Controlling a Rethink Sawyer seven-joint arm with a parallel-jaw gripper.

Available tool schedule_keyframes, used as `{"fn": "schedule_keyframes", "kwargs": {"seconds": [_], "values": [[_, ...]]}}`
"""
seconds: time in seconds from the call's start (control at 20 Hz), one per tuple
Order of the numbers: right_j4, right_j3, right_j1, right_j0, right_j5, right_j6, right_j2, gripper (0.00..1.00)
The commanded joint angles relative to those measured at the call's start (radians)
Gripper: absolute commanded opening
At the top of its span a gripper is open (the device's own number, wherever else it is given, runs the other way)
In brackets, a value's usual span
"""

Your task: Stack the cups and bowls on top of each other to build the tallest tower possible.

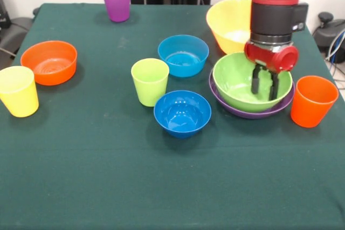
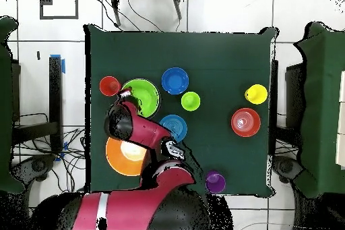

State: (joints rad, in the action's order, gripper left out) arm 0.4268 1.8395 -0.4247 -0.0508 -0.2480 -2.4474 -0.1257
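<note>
Front view: the lime green bowl (image 1: 237,82) is seen nested inside the purple bowl (image 1: 251,112), near the worktop's right edge. Just behind them the large yellow-orange bowl (image 1: 229,22) is partly blocked by the red and black arm (image 1: 272,4). The orange cup (image 1: 312,100) is set just beside the nested pair, toward the right edge. Near the middle are grouped the light blue bowl (image 1: 183,55), the dark blue bowl (image 1: 182,112) and the lime green cup (image 1: 150,81). The orange bowl (image 1: 49,62) and yellow cup (image 1: 19,91) are placed by the left edge, the purple cup (image 1: 116,1) at the far edge.

In the overhead view too the yellow-orange bowl's rim (image 2: 114,165) is partly blocked, and the gripper is hidden there beneath the arm.

The gripper (image 1: 265,85) is lowered into the green bowl, its two black fingers (image 1: 255,82) parted a little, with nothing seen between them; contact with the bowl cannot be told.
</note>
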Motion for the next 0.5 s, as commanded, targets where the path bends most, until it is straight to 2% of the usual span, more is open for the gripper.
{"fn": "schedule_keyframes", "kwargs": {"seconds": [0.05,0.25,0.5], "values": [[0.094,0.020,-0.069,0.074,0.161,-0.144,0.029,1.00],[0.126,-0.003,-0.108,0.116,0.249,-0.122,0.095,1.00],[0.141,-0.035,-0.104,0.138,0.272,-0.128,0.119,1.00]]}}
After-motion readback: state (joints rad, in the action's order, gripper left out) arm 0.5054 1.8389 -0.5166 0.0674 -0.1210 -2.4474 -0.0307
